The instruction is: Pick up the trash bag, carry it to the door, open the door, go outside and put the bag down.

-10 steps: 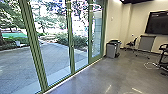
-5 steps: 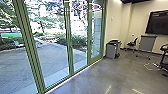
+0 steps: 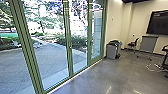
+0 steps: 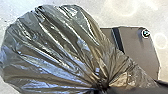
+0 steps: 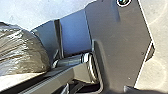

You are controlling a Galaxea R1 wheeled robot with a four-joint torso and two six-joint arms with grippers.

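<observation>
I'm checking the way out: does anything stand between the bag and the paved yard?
Yes: green-framed glass stands between the bag and the yard. The bin is at the glass's far end, probably off the route.

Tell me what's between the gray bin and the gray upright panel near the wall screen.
In the head view, a dark chair stands between the gray bin and the gray upright panel.

Glaring daylight through glass panes [image 3: 51, 60]
</observation>
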